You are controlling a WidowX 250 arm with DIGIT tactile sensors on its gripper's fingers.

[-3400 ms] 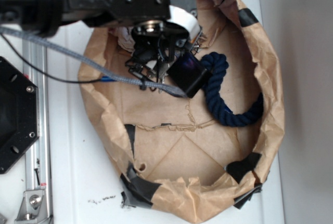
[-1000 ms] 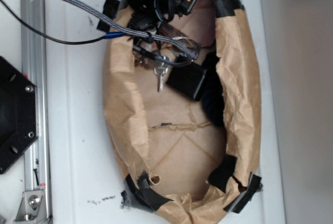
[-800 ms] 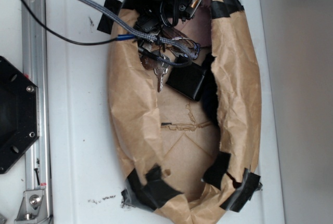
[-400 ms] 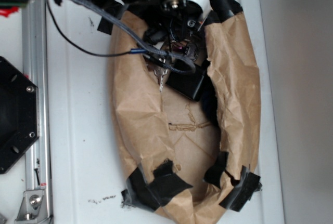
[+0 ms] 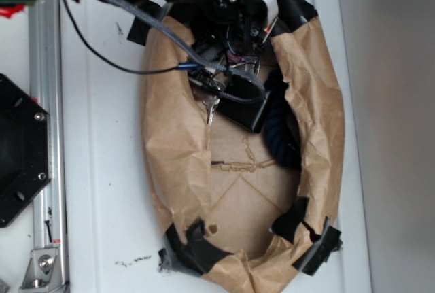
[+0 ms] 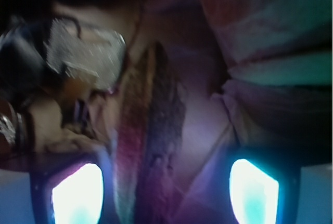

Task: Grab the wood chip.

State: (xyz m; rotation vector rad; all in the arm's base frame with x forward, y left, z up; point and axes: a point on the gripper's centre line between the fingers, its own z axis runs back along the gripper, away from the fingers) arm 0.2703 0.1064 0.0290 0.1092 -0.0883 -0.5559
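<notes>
In the wrist view the wood chip (image 6: pixel 153 130) is a long dark streaky sliver lying on the brown paper. It runs lengthwise between my two glowing fingertips (image 6: pixel 78 195), closer to the left one. My gripper (image 6: pixel 166 193) is open and its pads are apart from the chip. In the exterior view the gripper (image 5: pixel 245 35) hangs low inside the far end of the paper bag (image 5: pixel 170 143), and its body hides the wood chip there.
A black block (image 5: pixel 246 106), a key bunch (image 5: pixel 209 106) and a navy rope (image 5: pixel 277 126) lie just below the gripper. A shiny silvery thing (image 6: pixel 86 52) sits left of the chip. The bag's crumpled walls stand close on both sides. A braided cable (image 5: pixel 170 28) crosses the bag.
The gripper has come down from the bag's top edge into its far end. The bag's right wall has shifted outward, and more of the navy rope shows.
</notes>
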